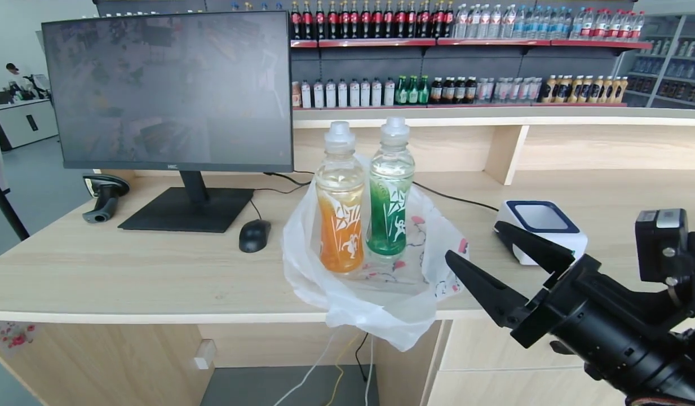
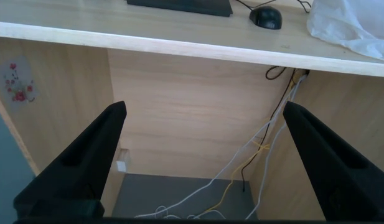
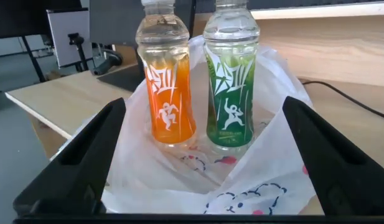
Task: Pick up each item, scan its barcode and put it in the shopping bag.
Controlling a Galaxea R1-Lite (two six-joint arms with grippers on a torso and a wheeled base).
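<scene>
My left gripper (image 2: 204, 107) hangs below the front edge of the counter (image 1: 127, 270). Its two black, wedge-shaped fingers are spread wide with nothing between them, facing a pale wood panel and a few thin loose cables (image 2: 260, 155).

On the smooth, light wood-grain counter top, from the left:
- One black handheld scanner (image 1: 103, 197), pistol-shaped, resting in its stand.
- One flat dark monitor (image 1: 167, 90) on a square black base.
- One rounded black mouse (image 1: 254, 235).

Next comes the single shopping bag (image 1: 381, 299), thin crinkled white plastic, half see-through, with small red and black prints. It lies slumped open, and one fold spills over the counter's front edge.

Two clear waisted plastic bottles stand upright side by side with the bag's film gathered around their bases. The orange bottle (image 1: 340, 208) is on the left and the green bottle (image 1: 388, 192) on the right. Both have pale caps and white figure graphics.

Farther right sits one boxy white desktop scanner (image 1: 541, 225) with a dark-rimmed window.

My right gripper (image 1: 472, 241) hovers near the bag, its matte black tapered fingers parted and empty.
</scene>
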